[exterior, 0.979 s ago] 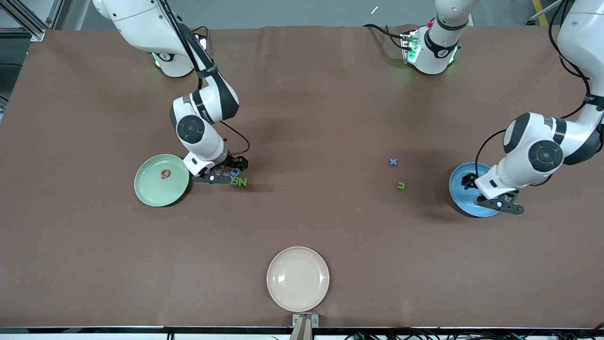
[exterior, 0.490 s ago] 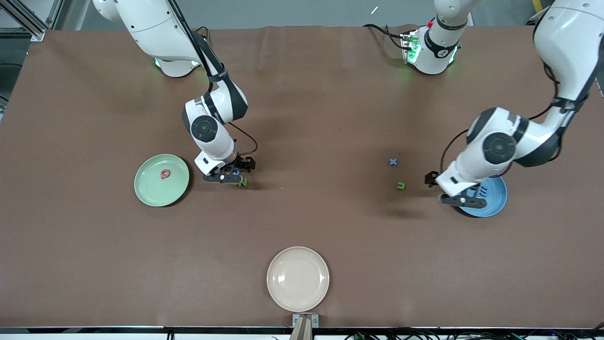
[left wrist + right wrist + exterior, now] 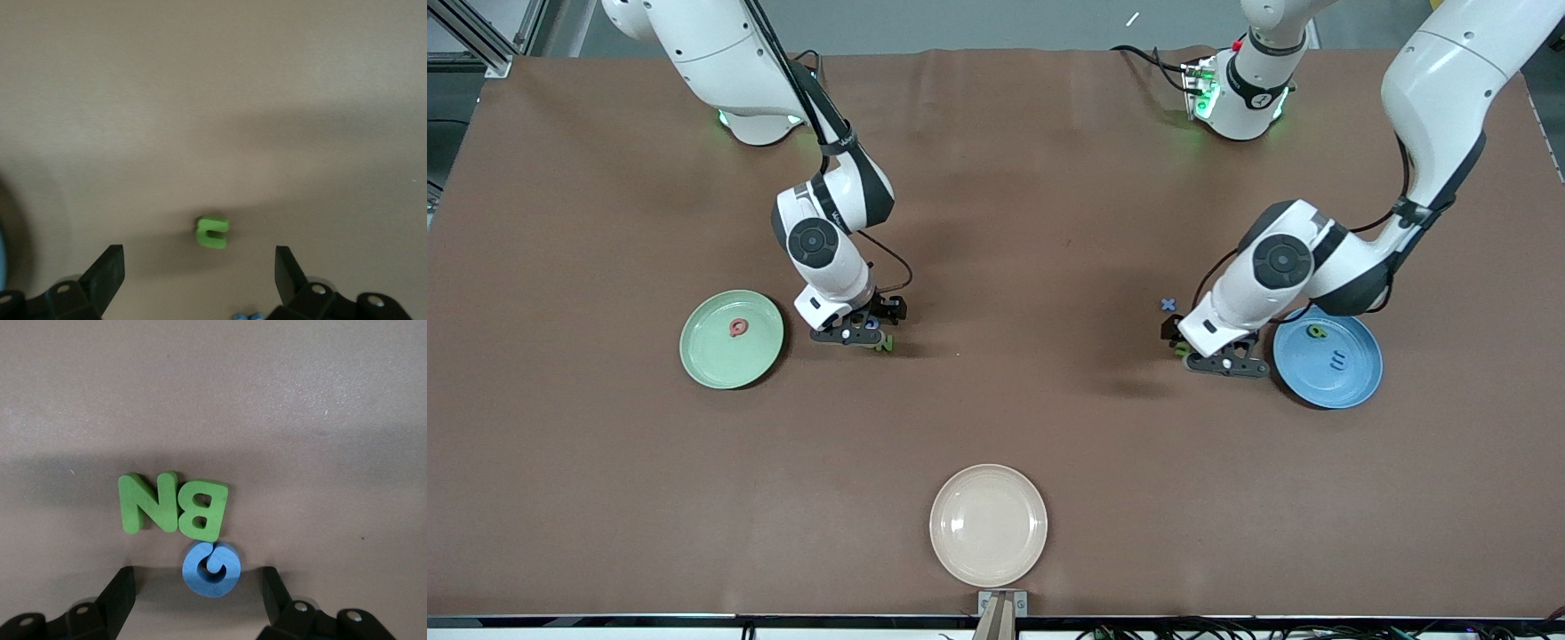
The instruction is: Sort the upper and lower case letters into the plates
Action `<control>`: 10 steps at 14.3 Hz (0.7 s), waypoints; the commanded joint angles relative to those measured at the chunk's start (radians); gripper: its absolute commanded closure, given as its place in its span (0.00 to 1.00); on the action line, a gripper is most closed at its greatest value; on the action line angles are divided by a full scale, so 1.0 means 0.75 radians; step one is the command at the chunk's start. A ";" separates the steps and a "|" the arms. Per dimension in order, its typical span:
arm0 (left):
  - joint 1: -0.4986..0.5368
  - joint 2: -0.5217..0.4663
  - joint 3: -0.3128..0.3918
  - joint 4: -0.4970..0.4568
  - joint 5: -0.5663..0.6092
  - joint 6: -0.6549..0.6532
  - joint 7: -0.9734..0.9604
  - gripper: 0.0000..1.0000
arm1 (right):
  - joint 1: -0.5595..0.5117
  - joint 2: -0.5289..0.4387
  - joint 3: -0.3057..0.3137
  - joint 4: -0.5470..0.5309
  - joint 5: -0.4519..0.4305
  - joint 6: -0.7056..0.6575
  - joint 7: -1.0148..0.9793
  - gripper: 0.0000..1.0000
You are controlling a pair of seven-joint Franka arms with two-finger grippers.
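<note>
My right gripper (image 3: 852, 335) is low over a cluster of letters beside the pale green plate (image 3: 710, 360). It is open, with the blue G (image 3: 211, 568) lying between its fingertips (image 3: 124, 588), untouched. The green B (image 3: 203, 509) touches the G, and the green N (image 3: 148, 501) lies beside the B. A red Q (image 3: 737, 327) lies in the green plate. My left gripper (image 3: 1223, 363) hangs open over a small green letter (image 3: 212, 232), beside the blue plate (image 3: 1352, 387). That plate holds a green letter (image 3: 1314, 332) and a blue m (image 3: 1334, 360). A blue x (image 3: 1168, 304) lies on the table.
A cream-white plate (image 3: 988, 524) sits near the table's front edge, midway along it. A brown mat (image 3: 996, 222) covers the table. Both arm bases stand along the edge farthest from the front camera.
My left arm swung off the blue plate to above the small green letter, uncovering the plate's letters. My right gripper came down a little over the letter cluster.
</note>
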State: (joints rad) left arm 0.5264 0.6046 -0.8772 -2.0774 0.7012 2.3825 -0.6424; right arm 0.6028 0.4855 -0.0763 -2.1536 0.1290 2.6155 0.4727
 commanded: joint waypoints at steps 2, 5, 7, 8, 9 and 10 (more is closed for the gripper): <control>0.018 0.057 0.002 -0.063 0.130 0.088 -0.084 0.01 | 0.018 -0.005 -0.013 -0.012 -0.062 0.045 0.014 0.24; 0.032 0.090 0.014 -0.071 0.178 0.090 -0.084 0.14 | 0.018 0.009 -0.015 -0.012 -0.080 0.074 0.014 0.26; 0.028 0.108 0.034 -0.065 0.190 0.120 -0.084 0.25 | 0.016 0.011 -0.015 -0.012 -0.080 0.074 0.014 0.36; 0.024 0.114 0.043 -0.059 0.190 0.139 -0.082 0.28 | 0.014 0.009 -0.015 -0.014 -0.080 0.068 0.014 0.44; 0.020 0.118 0.053 -0.053 0.190 0.143 -0.082 0.32 | 0.012 0.009 -0.015 -0.025 -0.080 0.067 0.016 0.52; 0.016 0.120 0.057 -0.049 0.190 0.149 -0.082 0.33 | 0.002 0.009 -0.015 -0.029 -0.078 0.063 0.018 0.64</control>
State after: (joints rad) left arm 0.5386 0.6875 -0.8375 -2.1216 0.8189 2.4756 -0.6885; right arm 0.6041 0.4813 -0.0784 -2.1545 0.0865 2.6455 0.4726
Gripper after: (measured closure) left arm 0.313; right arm 0.445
